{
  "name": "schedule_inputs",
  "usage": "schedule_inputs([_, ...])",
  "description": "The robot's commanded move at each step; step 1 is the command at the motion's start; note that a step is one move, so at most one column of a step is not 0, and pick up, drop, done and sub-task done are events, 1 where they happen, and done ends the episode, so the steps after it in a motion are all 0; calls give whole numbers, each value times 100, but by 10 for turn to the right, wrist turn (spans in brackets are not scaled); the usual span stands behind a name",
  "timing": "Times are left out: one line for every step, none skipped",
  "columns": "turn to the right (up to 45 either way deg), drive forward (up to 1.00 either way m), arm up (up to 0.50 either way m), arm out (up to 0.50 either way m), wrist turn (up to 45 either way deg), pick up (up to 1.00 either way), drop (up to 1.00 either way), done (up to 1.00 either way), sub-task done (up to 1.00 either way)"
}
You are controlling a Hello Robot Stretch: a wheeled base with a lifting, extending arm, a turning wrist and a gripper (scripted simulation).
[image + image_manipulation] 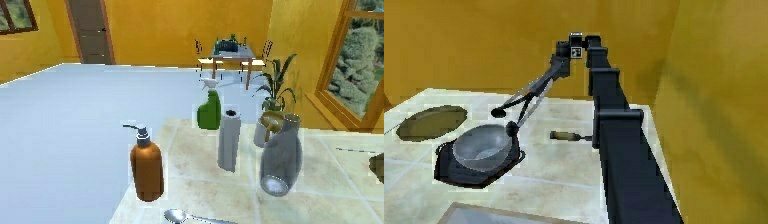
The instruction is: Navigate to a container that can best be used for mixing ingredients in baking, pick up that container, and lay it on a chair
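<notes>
A grey metal bowl (477, 150) sits on a dark base on the tiled counter (554, 165) at the arm side view's left. My arm (616, 120) rises from the bottom edge, and the gripper (508, 117) slants down and left from it. Its fingers end at the bowl's far rim. I cannot tell whether it holds anything or touches the bowl. In the forward view, chairs (267, 52) stand around a small wooden table (232, 63) far across the room.
On the counter (330, 180) stand a brown pump bottle (147, 165), a green spray bottle (208, 108), a paper towel roll (229, 140) and a grey vase (280, 155). A spoon (185, 216) lies near the front. A potted plant (275, 88) stands beyond. A round plate (432, 121) and a small brown item (566, 135) flank the bowl.
</notes>
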Motion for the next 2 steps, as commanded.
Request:
schedule_inputs([0,0,0,-46,0,0,0,0,0])
schedule_inputs([-450,0,0,0,0,0,0,0,0])
